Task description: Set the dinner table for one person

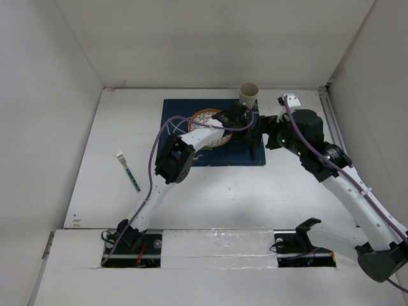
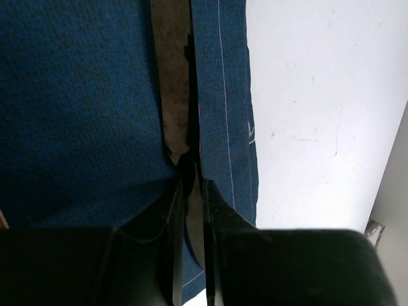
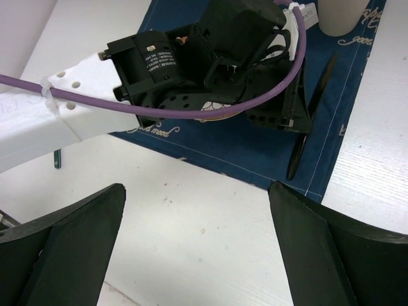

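Nearest, the right tool (image 3: 196,191) hangs over bare white table (image 1: 223,197) at the 3 o'clock side of the navy placemat (image 1: 223,156). Its fingers are spread wide with nothing between them. Only its own view shows this; from overhead the fingers are lost against the dark wrist.

At 9 o'clock on the table, well apart from the placemat, lies a fork (image 1: 127,171) with a teal handle, tines toward 11 o'clock.

The left tool (image 2: 191,191) is down on the placemat's 3 o'clock margin. Its fingers are drawn narrow on a black knife (image 2: 172,83), and a thin strip of the knife shows in the slit between them. The knife lies flat along the white stitched hem. The right wrist view gives its whole length, running 1 o'clock to 7 o'clock; the left wrist view cuts it off at the top.

Script in white on the placemat reads "good" near one corner and "mood" near another; the rest is covered. A label on the left arm's motor housing is too small to read.

A patterned plate (image 1: 199,118) sits on the placemat, mostly hidden under the left arm and its purple cable (image 1: 153,159). A beige cup (image 1: 248,92) stands at the placemat's 1 o'clock corner, its top cropped in the right wrist view.
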Motion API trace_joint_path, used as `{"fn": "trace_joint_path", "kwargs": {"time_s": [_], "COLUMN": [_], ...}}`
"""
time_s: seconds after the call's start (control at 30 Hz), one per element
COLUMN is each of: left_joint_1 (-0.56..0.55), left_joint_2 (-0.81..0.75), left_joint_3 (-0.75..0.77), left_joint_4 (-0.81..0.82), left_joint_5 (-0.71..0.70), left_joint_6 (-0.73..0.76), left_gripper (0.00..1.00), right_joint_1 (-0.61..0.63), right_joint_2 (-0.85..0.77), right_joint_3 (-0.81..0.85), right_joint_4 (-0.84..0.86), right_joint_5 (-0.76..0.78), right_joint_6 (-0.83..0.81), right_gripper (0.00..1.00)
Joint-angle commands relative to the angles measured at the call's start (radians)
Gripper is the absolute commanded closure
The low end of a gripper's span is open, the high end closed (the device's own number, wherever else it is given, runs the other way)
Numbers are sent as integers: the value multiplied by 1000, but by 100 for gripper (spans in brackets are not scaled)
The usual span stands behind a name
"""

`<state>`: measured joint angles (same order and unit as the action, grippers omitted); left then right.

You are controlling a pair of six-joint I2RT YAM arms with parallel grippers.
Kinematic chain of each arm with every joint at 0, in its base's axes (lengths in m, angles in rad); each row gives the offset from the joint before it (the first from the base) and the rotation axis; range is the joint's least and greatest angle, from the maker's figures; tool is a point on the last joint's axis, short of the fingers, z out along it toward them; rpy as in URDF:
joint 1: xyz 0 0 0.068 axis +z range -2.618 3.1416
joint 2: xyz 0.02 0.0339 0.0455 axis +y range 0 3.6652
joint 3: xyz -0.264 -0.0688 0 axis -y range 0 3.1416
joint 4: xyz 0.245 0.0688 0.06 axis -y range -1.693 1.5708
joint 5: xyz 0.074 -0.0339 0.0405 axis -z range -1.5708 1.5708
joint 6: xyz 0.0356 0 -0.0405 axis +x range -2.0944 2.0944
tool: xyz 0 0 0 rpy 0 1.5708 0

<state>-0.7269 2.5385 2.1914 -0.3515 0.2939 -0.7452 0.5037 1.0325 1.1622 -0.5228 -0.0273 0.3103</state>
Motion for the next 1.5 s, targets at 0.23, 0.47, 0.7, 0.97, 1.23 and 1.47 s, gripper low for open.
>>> {"fn": "trace_joint_path", "kwargs": {"time_s": [0.23, 0.47, 0.7, 0.97, 1.23, 1.47], "left_joint_1": [6, 6, -14, -3, 229, 752], "left_joint_2": [-23, -78, -226, -570, -1073, -1483], "left_joint_3": [27, 2, -30, -185, -736, -1318], "left_joint_4": [37, 46, 48, -87, -316, -256], "left_joint_5": [-9, 1, -42, -323, -691, -471], "left_joint_6": [-22, -22, -22, 0, -177, -62], "left_gripper": [84, 77, 64, 0, 0, 0], "right_joint_1": [16, 16, 25, 25, 44, 78], "right_joint_2": [-3, -3, -26, -146, -157, -101], "right_joint_3": [1, 1, 10, 56, 1, -117], "right_joint_4": [44, 44, 34, 21, 79, 240], "right_joint_5": [-10, -10, -19, -19, -54, -164], "right_joint_6": [-8, -8, -8, -8, -8, 23], "right_gripper": [0, 0, 0, 0, 0, 0]}}
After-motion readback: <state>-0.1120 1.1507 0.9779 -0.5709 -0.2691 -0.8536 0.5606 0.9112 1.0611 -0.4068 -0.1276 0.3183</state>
